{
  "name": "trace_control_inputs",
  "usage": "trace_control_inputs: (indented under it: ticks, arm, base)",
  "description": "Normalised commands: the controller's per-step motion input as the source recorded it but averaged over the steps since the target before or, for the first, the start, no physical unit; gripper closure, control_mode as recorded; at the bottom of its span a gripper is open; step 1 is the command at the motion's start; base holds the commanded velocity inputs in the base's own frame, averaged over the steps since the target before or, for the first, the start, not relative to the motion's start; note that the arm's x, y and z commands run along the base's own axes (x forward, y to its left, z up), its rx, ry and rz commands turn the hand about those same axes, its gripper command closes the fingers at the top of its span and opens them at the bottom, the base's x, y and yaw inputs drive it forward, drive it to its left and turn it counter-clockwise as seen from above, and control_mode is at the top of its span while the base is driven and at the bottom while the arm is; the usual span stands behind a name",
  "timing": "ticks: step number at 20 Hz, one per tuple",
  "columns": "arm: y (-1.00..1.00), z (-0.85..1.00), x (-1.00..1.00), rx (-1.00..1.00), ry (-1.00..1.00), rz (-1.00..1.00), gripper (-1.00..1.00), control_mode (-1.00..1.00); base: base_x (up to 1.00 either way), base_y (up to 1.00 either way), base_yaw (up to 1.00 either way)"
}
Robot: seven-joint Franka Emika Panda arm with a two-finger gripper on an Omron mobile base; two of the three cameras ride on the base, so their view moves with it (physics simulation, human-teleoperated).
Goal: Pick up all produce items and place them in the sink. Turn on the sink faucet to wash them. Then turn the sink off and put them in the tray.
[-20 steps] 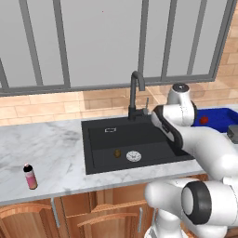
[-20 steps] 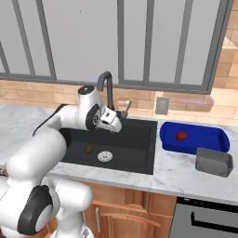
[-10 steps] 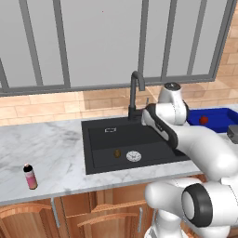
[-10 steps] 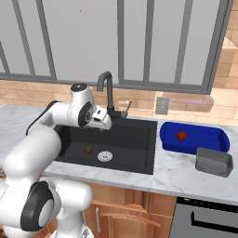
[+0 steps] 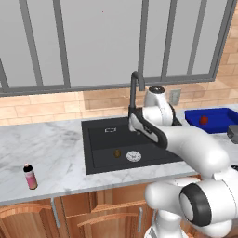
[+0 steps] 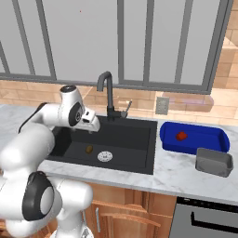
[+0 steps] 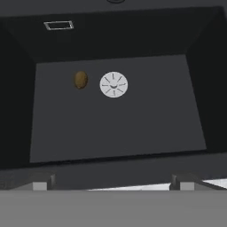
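Claw (image 7: 113,179) hangs released and empty above the black sink (image 7: 133,128), its tips spread wide. On the basin floor below, the brownish-olive ball (image 7: 80,80) lies just beside the round silver drain (image 7: 114,84). Behind the basin rises the black gooseneck faucet (image 6: 108,95). Toward the counter's (image 5: 51,153) right end, the red ball (image 6: 181,136) rests inside the blue tray (image 6: 214,142).
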Motion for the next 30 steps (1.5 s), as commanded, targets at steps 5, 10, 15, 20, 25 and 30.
trace_control_inputs:
  ticks: [5, 10, 15, 20, 25, 30]
  arm:
    - [0.43, -0.31, 0.12, 0.0, 0.12, 0.03, -1.0, -1.0]
    - [0.35, -0.37, 0.22, 0.0, 0.14, 0.03, -1.0, -1.0]
    - [0.19, -0.43, 0.31, 0.0, 0.12, 0.03, -1.0, -1.0]
    - [0.16, -0.46, 0.38, 0.0, 0.12, 0.02, -1.0, -1.0]
    - [0.12, -0.48, 0.41, 0.0, 0.12, 0.02, -1.0, -1.0]
    - [0.1, -0.46, 0.49, 0.0, 0.12, 0.0, -1.0, -1.0]
  base:
    - [0.0, 0.0, 0.0]
    - [0.0, 0.0, 0.0]
    - [0.0, 0.0, 0.0]
    - [0.0, 0.0, 0.0]
    - [0.0, 0.0, 0.0]
    - [0.0, 0.0, 0.0]
